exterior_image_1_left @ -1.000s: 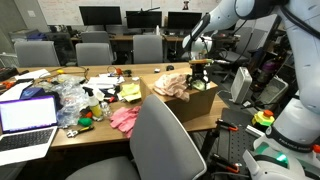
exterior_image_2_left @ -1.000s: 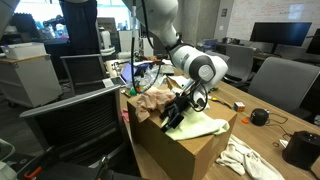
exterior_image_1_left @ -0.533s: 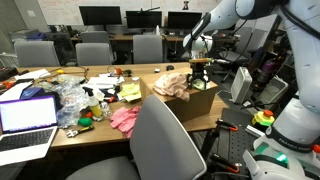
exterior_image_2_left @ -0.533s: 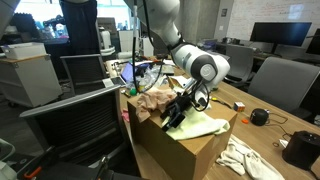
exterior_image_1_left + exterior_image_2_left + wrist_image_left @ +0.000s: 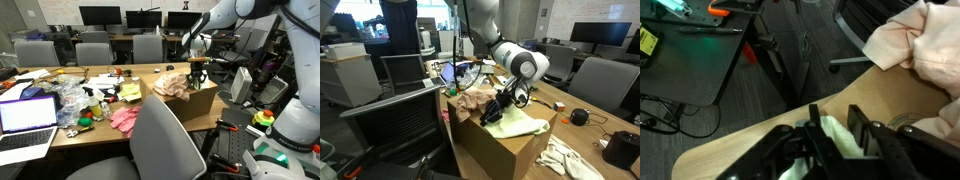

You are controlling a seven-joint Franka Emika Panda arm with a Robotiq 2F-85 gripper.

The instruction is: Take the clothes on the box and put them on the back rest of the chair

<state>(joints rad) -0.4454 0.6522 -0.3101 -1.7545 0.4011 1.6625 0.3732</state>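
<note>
- Box (image 5: pixel 200 102) noted at the bench (image 5: pixel 150 70) end far from the laptop (image 5: pixel 25 115); flaps closed; clothes heaped on top
- Pink cloth (image 5: pixel 172 84) seen piled on the box side nearer the bench middle; also seen in an exterior view (image 5: pixel 470 100) and at the upper right of the wrist view (image 5: pixel 920 45)
- Green cloth (image 5: pixel 523 126) seen spread flat on the box beside the pink cloth
- Gripper (image 5: pixel 498 110) lowered to the box between the two cloths, tilted; seen just above the box top in an exterior view (image 5: pixel 197 72)
- In the wrist view the gripper (image 5: pixel 843 135) is seen with fingers (image 5: pixel 862 128) drawn narrow; a fold of green cloth (image 5: pixel 840 142) is held between them
- Chair (image 5: pixel 165 140) placed at the bench's near edge, back rest bare, well apart from the gripper
- Rag (image 5: pixel 124 118) seen on the bench near the near edge, beside the box; white cloth (image 5: pixel 565 158) seen on the bench just beside the box
</note>
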